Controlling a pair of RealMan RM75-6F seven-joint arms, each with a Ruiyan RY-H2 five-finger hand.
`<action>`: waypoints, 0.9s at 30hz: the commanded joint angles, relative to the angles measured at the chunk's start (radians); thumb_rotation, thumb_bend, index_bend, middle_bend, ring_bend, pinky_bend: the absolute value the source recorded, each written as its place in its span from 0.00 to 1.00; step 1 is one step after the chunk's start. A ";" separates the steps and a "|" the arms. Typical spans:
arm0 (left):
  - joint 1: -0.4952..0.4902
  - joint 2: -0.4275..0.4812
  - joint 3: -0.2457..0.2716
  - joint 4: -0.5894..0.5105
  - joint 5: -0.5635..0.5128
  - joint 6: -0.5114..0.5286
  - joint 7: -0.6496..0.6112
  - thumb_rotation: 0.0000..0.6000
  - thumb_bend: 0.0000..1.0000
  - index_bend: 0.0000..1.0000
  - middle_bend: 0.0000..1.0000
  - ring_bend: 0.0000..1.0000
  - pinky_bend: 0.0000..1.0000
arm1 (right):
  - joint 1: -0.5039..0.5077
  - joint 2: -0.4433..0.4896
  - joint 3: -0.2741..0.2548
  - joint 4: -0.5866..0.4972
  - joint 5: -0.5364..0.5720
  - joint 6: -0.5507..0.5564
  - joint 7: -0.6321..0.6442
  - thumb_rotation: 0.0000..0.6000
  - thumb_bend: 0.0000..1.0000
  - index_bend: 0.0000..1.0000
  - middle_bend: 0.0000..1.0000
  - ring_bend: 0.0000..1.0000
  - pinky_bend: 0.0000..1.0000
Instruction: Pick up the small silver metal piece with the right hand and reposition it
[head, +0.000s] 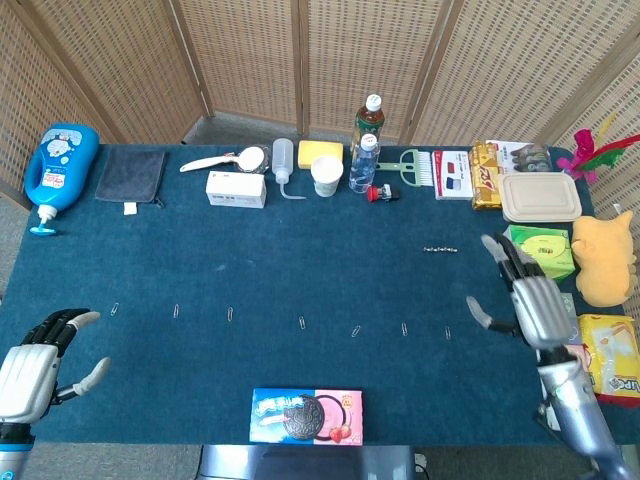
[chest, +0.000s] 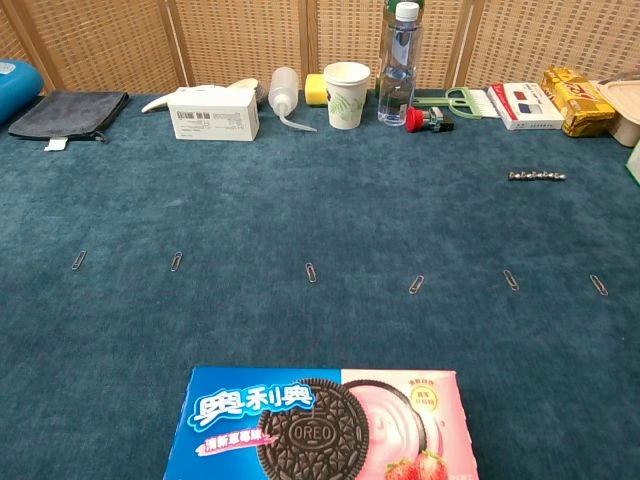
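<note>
while right hand (head: 531, 303) hovers open, metal piece (head: 440, 249) near
</note>
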 joint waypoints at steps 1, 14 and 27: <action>0.002 -0.006 -0.003 0.013 -0.015 0.002 -0.010 0.13 0.36 0.22 0.20 0.15 0.23 | 0.087 -0.037 0.072 0.083 0.074 -0.083 -0.031 0.32 0.39 0.00 0.22 0.42 0.44; -0.022 -0.015 -0.014 0.041 -0.064 -0.045 -0.007 0.14 0.36 0.22 0.20 0.15 0.23 | 0.284 -0.131 0.096 0.401 0.274 -0.373 -0.231 0.31 0.30 0.00 0.69 0.86 0.73; -0.052 -0.022 -0.028 0.030 -0.085 -0.074 0.024 0.13 0.36 0.22 0.20 0.15 0.23 | 0.372 -0.182 0.024 0.501 0.522 -0.506 -0.626 0.83 0.30 0.00 0.54 0.74 0.63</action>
